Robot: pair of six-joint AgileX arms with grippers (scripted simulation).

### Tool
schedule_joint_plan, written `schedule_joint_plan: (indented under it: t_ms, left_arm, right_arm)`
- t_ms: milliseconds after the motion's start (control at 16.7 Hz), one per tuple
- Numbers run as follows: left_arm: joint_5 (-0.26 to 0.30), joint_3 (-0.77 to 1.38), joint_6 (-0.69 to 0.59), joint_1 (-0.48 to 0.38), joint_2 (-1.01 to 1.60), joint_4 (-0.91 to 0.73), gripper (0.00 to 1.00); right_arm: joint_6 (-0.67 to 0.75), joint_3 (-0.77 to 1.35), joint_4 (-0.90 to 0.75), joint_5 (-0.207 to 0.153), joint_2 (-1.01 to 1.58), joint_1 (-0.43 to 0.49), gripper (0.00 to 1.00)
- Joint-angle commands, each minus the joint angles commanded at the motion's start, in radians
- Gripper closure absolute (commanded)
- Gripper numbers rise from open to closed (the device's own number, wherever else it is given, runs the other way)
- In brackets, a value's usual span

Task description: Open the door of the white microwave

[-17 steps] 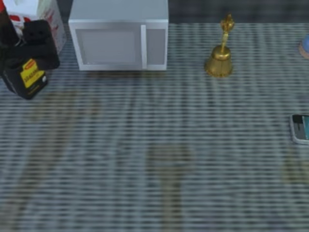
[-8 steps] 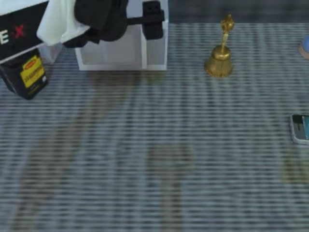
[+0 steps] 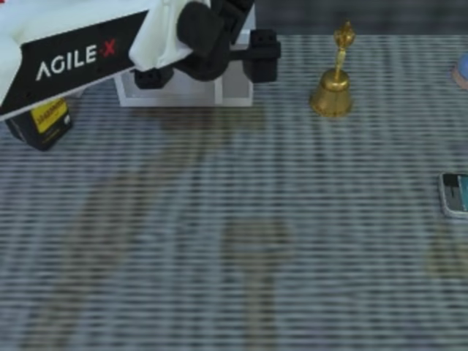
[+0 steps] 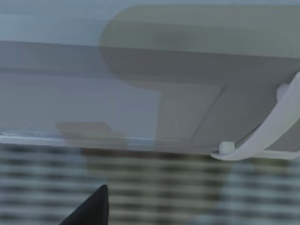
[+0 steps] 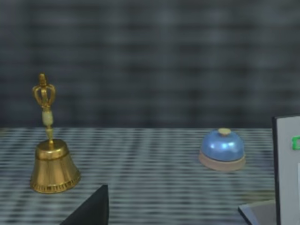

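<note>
The white microwave (image 3: 183, 93) stands at the back left of the table, and my left arm covers most of it in the top view. Only the lower strip of its door (image 3: 172, 91) and the slim vertical handle (image 3: 217, 91) show there. My left gripper (image 3: 208, 67) hangs over the microwave's front, open wide, with one finger on each side of the handle. The left wrist view shows the door (image 4: 93, 103) close up, shut, with the white handle (image 4: 267, 136) and one dark fingertip (image 4: 93, 211). My right gripper (image 5: 140, 220) is out of the top view and holds nothing.
A gold handbell (image 3: 333, 80) stands right of the microwave, close to the left gripper's right finger. A black bottle with a yellow label (image 3: 40, 121) sits left of the microwave. A blue call bell (image 3: 462, 72) and a phone (image 3: 455, 194) lie at the right edge.
My left arm has swung in from the left over the microwave. Its open gripper has moved right and forward to span the handle. The door has not moved.
</note>
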Motion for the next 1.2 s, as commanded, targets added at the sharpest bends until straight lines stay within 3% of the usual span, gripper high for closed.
schedule_joint_plan:
  t_ms: [840, 1200]
  left_arm:
    - [0.039, 0.111, 0.052, 0.059, 0.224, 0.131, 0.00]
    - [0.039, 0.111, 0.052, 0.059, 0.224, 0.131, 0.45]
  right_arm:
    - [0.000, 0.000, 0.000, 0.000, 0.000, 0.000, 0.00]
    - [0.000, 0.000, 0.000, 0.000, 0.000, 0.000, 0.00]
